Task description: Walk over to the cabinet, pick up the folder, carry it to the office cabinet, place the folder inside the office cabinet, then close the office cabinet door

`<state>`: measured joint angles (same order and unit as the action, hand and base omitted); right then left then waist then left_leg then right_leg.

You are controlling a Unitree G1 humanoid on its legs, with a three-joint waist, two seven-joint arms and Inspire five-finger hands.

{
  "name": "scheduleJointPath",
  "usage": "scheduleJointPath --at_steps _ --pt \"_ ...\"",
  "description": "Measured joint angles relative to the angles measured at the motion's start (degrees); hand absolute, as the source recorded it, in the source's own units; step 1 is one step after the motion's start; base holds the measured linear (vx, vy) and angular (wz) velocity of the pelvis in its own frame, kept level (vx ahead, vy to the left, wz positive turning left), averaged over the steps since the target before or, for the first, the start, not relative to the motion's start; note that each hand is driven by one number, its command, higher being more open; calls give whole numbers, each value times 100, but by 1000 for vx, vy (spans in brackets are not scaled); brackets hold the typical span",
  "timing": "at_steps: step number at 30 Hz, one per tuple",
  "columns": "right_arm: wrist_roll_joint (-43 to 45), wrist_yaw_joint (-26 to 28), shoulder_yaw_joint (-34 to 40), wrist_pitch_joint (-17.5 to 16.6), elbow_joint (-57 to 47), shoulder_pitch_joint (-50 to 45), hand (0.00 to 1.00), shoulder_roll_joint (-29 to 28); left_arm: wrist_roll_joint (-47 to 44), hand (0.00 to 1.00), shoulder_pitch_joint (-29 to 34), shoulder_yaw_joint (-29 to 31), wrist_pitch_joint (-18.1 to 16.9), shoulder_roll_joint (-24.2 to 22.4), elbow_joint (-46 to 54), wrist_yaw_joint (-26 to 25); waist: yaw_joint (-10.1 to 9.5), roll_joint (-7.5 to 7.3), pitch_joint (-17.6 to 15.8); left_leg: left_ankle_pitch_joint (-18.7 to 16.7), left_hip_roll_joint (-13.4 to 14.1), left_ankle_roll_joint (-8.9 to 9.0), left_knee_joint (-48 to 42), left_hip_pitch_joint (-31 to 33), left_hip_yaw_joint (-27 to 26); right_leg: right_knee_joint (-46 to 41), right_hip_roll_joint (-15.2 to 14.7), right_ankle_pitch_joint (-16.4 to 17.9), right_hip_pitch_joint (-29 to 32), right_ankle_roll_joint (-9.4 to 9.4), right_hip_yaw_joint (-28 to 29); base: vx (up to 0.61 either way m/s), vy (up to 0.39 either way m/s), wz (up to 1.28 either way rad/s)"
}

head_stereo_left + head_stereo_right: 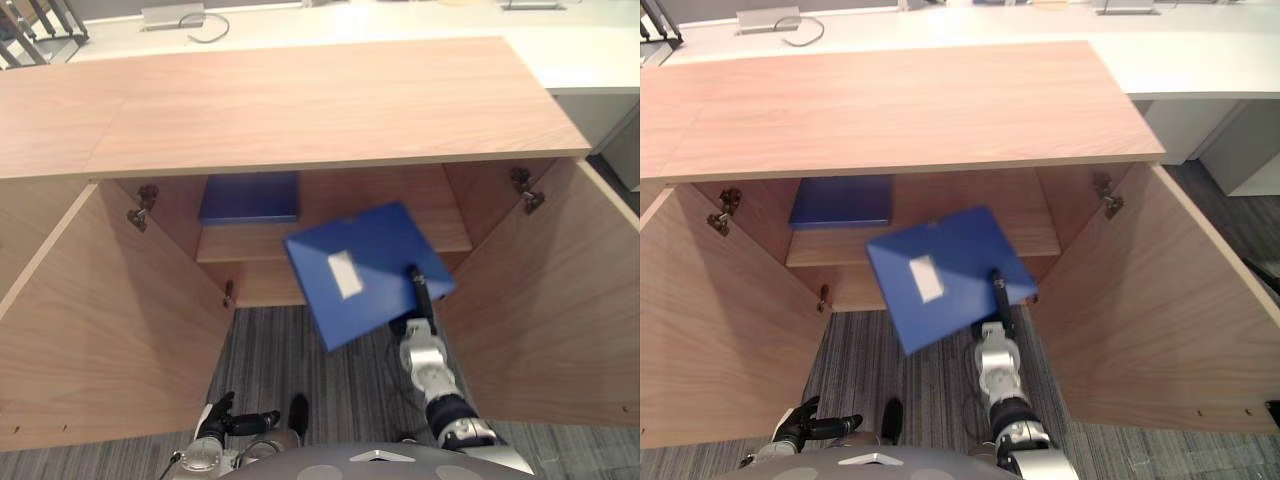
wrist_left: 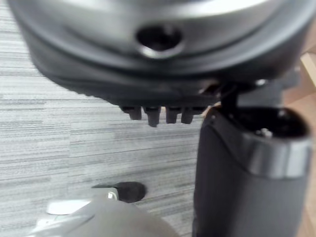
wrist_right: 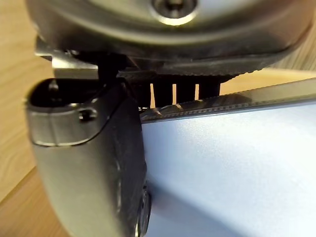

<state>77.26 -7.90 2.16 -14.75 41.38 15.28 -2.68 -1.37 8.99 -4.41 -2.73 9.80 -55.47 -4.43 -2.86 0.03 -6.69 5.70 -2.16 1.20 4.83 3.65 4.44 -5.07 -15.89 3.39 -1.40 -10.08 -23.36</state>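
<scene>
A blue folder (image 1: 375, 250) with a white label hangs tilted in front of the open office cabinet (image 1: 300, 110), level with its shelf (image 1: 445, 238). My right hand (image 1: 421, 300) is shut on the folder's near right corner, with the thumb (image 3: 98, 163) pressed on the top face and the fingers under the edge. My left hand (image 1: 228, 417) hangs low by my side over the carpet, fingers relaxed and holding nothing.
A second blue folder (image 1: 250, 197) lies flat at the back left of the shelf. The left door (image 1: 110, 320) and the right door (image 1: 540, 300) both stand swung out towards me. A white desk (image 1: 580, 50) runs behind the cabinet. Grey striped carpet (image 1: 300, 350) lies below.
</scene>
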Motion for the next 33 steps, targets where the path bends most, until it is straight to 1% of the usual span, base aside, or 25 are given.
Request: scheduleJointPath --at_steps 1,2,3,4,6,8,9,10,11,12,13,14,15,17,19,20,21,22,25,27,28,30,31,32,33 --pt "6 5 162 -182 -218 291 0 11 -7 100 -1 90 -11 -46 124 -42 -22 23 -132 54 -13 0 -6 111 39 -138 -44 5 152 15 3 -79 60 33" --pt "22 3 303 -323 -461 542 0 17 -23 100 -3 190 -13 -101 226 -77 -37 51 -264 78 -13 0 -118 304 54 -400 -117 60 369 70 8 -86 52 31" --pt "25 3 361 -397 -630 651 0 16 -28 100 -7 286 -16 -111 286 -82 -53 52 -374 59 -26 22 -245 417 56 -579 -173 106 485 93 12 -140 66 27" --pt "43 4 429 -547 -978 821 0 18 -43 100 -19 468 -30 -216 463 -115 -121 55 -578 -20 -76 69 -591 675 36 -1018 -302 205 770 153 43 -148 53 24" --pt "214 -2 486 -739 -1432 1030 0 29 -134 100 -78 663 -104 -306 666 -190 -201 93 -785 -444 -150 49 -1626 1362 -9 -1760 -479 456 1265 201 172 -144 53 21" --pt "238 -31 520 -810 -1610 1187 0 15 -278 100 -160 805 -133 -371 714 -262 -284 143 -901 -821 -132 47 -2496 1902 -88 -2261 -534 696 1614 202 269 -175 35 -1" --pt "238 -68 526 -847 -1755 1232 0 8 -295 100 -230 907 -122 -444 726 -305 -336 153 -914 -1066 -128 32 -3035 2329 -124 -2611 -589 975 1911 141 331 -232 24 3" --pt "236 -125 530 -860 -1884 1299 0 3 -302 100 -269 990 -118 -487 766 -342 -323 216 -961 -1280 -108 19 -3499 2726 -121 -2986 -634 1170 2220 145 353 -182 21 11" --pt "236 -143 537 -877 -1970 1309 0 -4 -301 100 -290 994 -102 -522 769 -362 -315 237 -996 -1375 -103 18 -3677 2894 -124 -3165 -669 1258 2370 136 376 -189 22 21" --pt "236 -157 611 -959 -2087 1314 0 -8 -304 100 -298 1027 -83 -540 774 -370 -317 240 -1015 -1463 -91 -17 -3960 3224 -167 -3511 -734 1401 2705 138 463 -174 25 19" --pt "237 -186 722 -1029 -2167 1319 0 -5 -304 100 -296 1132 -80 -595 782 -375 -334 243 -1022 -1496 -34 -26 -4174 3533 -266 -3766 -785 1486 3018 170 504 -178 11 17" --pt "237 -213 780 -1076 -2197 1322 0 -5 -304 100 -296 1200 -77 -627 783 -388 -341 249 -1027 -1500 -10 -28 -4258 3679 -298 -3870 -802 1499 3157 151 519 -130 2 10" --pt "238 -269 921 -1199 -2214 1329 0 -3 -302 100 -292 1231 -67 -679 784 -446 -386 250 -1036 -1514 -4 -29 -4424 3960 -305 -4056 -824 1542 3446 173 571 -84 -1 5" --pt "240 -317 1058 -1313 -2219 1347 0 15 -299 100 -293 1222 -71 -704 839 -490 -463 260 -1103 -1506 -6 1 -4584 4164 -308 -4266 -840 1566 3673 180 656 -26 2 0" --pt "240 -383 1089 -1442 -2221 1455 0 28 -296 100 -297 1214 -82 -719 951 -506 -467 264 -1115 -1525 -11 -5 -4800 4469 -299 -4520 -859 1645 4001 181 775 -47 -1 3" --pt "240 -403 1117 -1483 -2245 1568 0 39 -291 100 -315 1205 -88 -726 1043 -514 -468 267 -1124 -1537 -15 11 -4958 4702 -276 -4721 -882 1705 4252 202 825 -72 -6 7" --pt "240 -423 1137 -1483 -2295 1605 0 52 -292 100 -334 1204 -90 -736 1088 -518 -479 270 -1126 -1545 -18 24 -5030 4815 -263 -4818 -892 1743 4369 199 844 -93 -20 12" --pt "239 -453 1188 -1487 -2413 1708 0 80 -302 100 -416 1203 -98 -759 1138 -539 -498 278 -1136 -1569 -23 56 -5205 5083 -232 -5046 -899 1845 4649 220 915 -76 -22 13" --pt "240 -542 1323 -1504 -2424 2005 0 114 -303 100 -454 1172 -99 -770 1276 -548 -540 276 -1143 -1606 -20 132 -5414 5416 -161 -5380 -904 1990 5001 285 962 -102 -51 12" --pt "242 -637 1391 -1587 -2403 2204 0 246 -306 100 -452 1140 -105 -779 1371 -552 -628 276 -1143 -1576 -16 177 -5464 5532 -126 -5519 -904 2048 5143 339 974 -72 -59 8" --pt "247 -701 1485 -1605 -2348 2458 0 360 -309 100 -436 1118 -110 -780 1434 -564 -639 276 -1143 -1544 -14 214 -5471 5608 -101 -5588 -901 2062 5241 355 979 -61 -52 8" --pt "246 -838 1600 -1629 -2083 3011 0 669 -360 100 -426 1098 -128 -777 1465 -577 -637 278 -1144 -1496 -3 256 -5487 5726 -70 -5673 -895 2077 5385 383 979 -60 -42 5" --pt "247 -915 1667 -1629 -1878 3337 0 871 -361 100 -418 1098 -129 -774 1489 -582 -638 278 -1144 -1476 -1 273 -5509 5782 -53 -5724 -892 2084 5445 397 982 -66 -29 4" --pt "246 -1063 1820 -1629 -1562 3864 0 1192 -362 100 -412 1096 -152 -775 1512 -587 -651 288 -1146 -1459 -1 290 -5569 5876 -17 -5805 -890 2098 5536 423 981 -63 -23 4" --pt "245 -1137 1880 -1627 -1441 4094 0 1319 -366 100 -413 1097 -167 -773 1513 -589 -653 291 -1148 -1452 -3 302 -5585 5916 -2 -5834 -890 2108 5571 440 978 -49 -10 6"
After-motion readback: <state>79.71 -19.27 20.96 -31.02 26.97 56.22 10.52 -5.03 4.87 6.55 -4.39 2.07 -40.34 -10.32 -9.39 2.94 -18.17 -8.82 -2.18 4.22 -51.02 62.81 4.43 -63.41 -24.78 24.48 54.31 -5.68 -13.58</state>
